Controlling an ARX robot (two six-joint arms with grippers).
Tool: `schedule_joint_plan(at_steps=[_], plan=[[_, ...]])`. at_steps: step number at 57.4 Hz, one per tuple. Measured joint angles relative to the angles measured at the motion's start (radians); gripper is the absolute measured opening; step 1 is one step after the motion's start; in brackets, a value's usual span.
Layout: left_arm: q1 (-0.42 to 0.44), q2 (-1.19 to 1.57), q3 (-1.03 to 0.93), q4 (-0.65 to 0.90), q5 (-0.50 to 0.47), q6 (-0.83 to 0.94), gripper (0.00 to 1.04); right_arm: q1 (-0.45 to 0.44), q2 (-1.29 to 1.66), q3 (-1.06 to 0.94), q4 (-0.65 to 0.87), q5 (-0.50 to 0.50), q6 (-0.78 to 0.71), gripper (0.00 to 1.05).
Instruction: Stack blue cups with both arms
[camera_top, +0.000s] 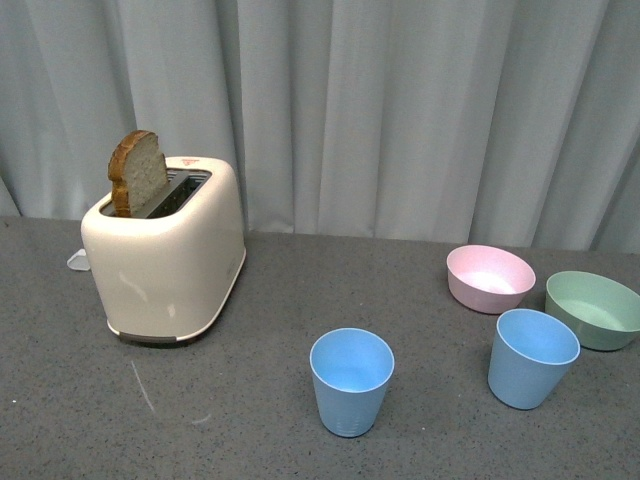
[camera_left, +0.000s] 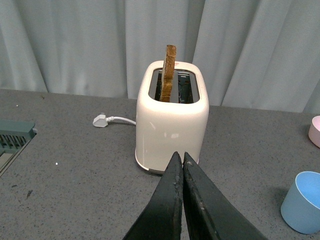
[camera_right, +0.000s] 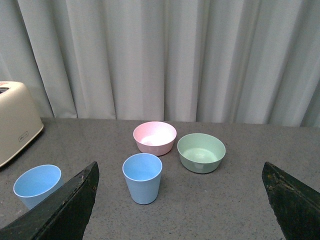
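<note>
- Far left: cream two-slot toaster (camera_top: 165, 260) w/ a brown bread slice (camera_top: 137, 175) sticking up. Not part of the job, so keep arms off it.
- The left claw (camera_left: 182, 159): black fingers pressed together, nothing held, aimed at the toaster. It'd need to spread first, then swing over to the cup at the edge of its view.
- Light blue tapered matte plastic tumbler, the left-hand cup (camera_top: 350, 380): stands centre-front on the grey speckled surface (camera_top: 250, 420), apart from everything. Upright, long axis vertical, wide mouth up, narrow base down.
- Identical light blue tumbler, the right-hand cup (camera_top: 530, 357): well apart from its twin. Also upright, mouth up.
- The right claw (camera_right: 180, 170): spread wide, empty, facing the right-hand cup but not yet near it.
- My read: approach stage, nothing lifted yet. Best to pinch one cup across the wall below the rim, keep it vertical, then lower its base straight into the other's mouth.
- Far right: shallow pink plastic bowl (camera_top: 490, 278) behind the right-hand cup, shallow green plastic bowl (camera_top: 595, 308) just beside it. Tight clearance there.
</note>
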Motion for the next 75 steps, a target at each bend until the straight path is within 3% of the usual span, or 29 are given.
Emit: schedule_joint_plan(at_steps=[6, 12, 31, 32, 70, 75], plan=[[0.064, -0.112, -0.025, -0.086, 0.082, 0.000, 0.04, 0.000, 0.000, 0.000, 0.000, 0.000, 0.000, 0.95], [0.093, -0.200, -0.039, -0.156, 0.089, 0.000, 0.04, 0.000, 0.000, 0.000, 0.000, 0.001, 0.000, 0.95], [0.094, -0.452, -0.046, -0.379, 0.095, 0.000, 0.04, 0.000, 0.000, 0.000, 0.000, 0.000, 0.000, 0.95], [0.094, -0.601, -0.046, -0.520, 0.095, 0.000, 0.04, 0.000, 0.000, 0.000, 0.000, 0.000, 0.000, 0.95], [0.094, -0.846, -0.046, -0.761, 0.095, 0.001, 0.04, 0.000, 0.000, 0.000, 0.000, 0.000, 0.000, 0.95], [0.094, -0.961, -0.046, -0.912, 0.096, 0.001, 0.04, 0.000, 0.000, 0.000, 0.000, 0.000, 0.000, 0.95]])
